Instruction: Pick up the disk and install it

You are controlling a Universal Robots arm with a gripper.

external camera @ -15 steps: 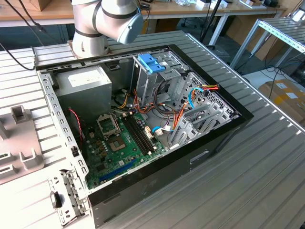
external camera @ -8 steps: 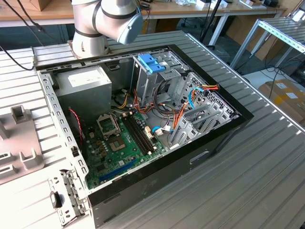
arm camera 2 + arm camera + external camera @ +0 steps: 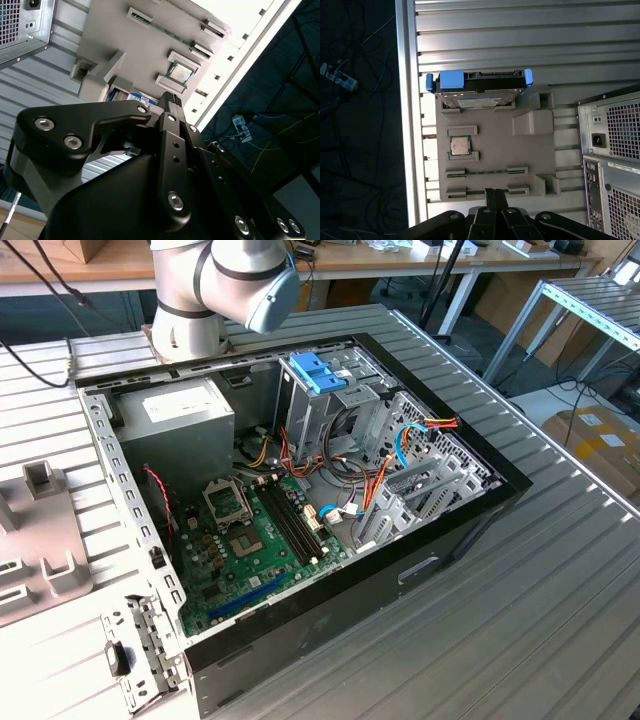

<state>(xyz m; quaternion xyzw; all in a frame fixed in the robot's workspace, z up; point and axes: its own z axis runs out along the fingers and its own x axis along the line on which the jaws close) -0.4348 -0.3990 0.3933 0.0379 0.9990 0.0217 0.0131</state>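
Lying on the grey fixture (image 3: 495,135) beside the computer case (image 3: 610,130), the disk (image 3: 477,92) was not yet picked up. The claw (image 3: 495,194) hung apart from it, clenched empty; installation was undone too.

Blue-framed disk (image 3: 478,91) on grey holder (image 3: 495,147)

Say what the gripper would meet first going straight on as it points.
Likely the grey fixture plate, by the memory sticks nearest the gripper, not the disk; depth is unclear.

In the second wrist view the jaws mostly hide the disk (image 3: 142,96).
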